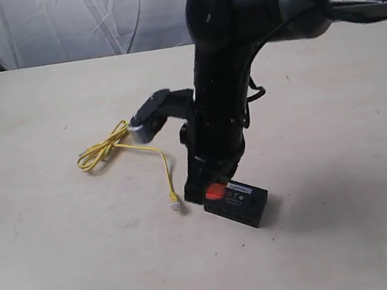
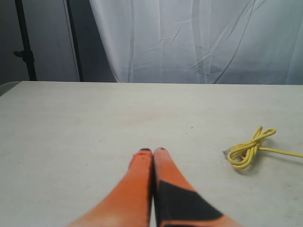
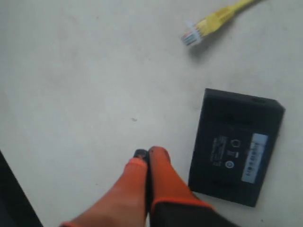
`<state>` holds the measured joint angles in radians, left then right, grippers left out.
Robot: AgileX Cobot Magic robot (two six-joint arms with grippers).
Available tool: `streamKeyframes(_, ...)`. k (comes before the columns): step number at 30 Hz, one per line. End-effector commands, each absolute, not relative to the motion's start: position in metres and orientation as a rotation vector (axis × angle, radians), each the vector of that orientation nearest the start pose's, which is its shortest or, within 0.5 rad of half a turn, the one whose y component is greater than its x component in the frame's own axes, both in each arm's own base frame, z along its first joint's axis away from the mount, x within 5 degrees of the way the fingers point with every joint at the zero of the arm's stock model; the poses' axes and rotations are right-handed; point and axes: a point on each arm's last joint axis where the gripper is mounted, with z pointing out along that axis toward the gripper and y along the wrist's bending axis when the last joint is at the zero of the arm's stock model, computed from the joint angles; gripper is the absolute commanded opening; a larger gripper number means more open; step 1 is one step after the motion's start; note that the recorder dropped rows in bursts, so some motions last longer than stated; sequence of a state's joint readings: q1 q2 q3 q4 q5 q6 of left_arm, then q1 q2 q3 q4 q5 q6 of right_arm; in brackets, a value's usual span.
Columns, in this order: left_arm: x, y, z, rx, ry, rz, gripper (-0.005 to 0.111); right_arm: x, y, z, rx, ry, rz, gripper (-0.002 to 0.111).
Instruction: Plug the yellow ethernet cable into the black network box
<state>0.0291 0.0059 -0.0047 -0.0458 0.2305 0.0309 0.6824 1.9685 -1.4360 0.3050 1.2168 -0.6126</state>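
Note:
The yellow ethernet cable lies on the table with a knotted coil at one end, and its free clear plug lies a little left of the black network box. The box lies flat with its white label strip up. My right gripper is shut with nothing in it, its orange fingertips well above the table near the box. In the right wrist view the plug lies apart from the box. My left gripper is shut and empty, and the coil lies off to its side.
The right arm's black body stands over the middle of the table and hides part of it. A grey-and-black block on that arm hangs near the coil. A white curtain and a dark stand pole are behind the table.

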Motion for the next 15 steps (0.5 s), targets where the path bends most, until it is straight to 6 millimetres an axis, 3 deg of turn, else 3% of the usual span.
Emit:
streamKeyframes(1, 0.056, 0.001, 0.192, -0.029, 1.715, 0.003, 0.0, 0.265, 0.261, 0.187, -1.822, 2.643, 0.366, -0.001)
streamKeyframes(4, 0.056, 0.001, 0.192, -0.029, 1.715, 0.003, 0.0, 0.262, 0.263, 0.182, -1.804, 2.669, 0.432, -0.001)
streamKeyframes(15, 0.056, 0.001, 0.192, -0.029, 1.715, 0.003, 0.0, 0.265, 0.27, 0.154, -1.81, 2.691, 0.41, -0.001)
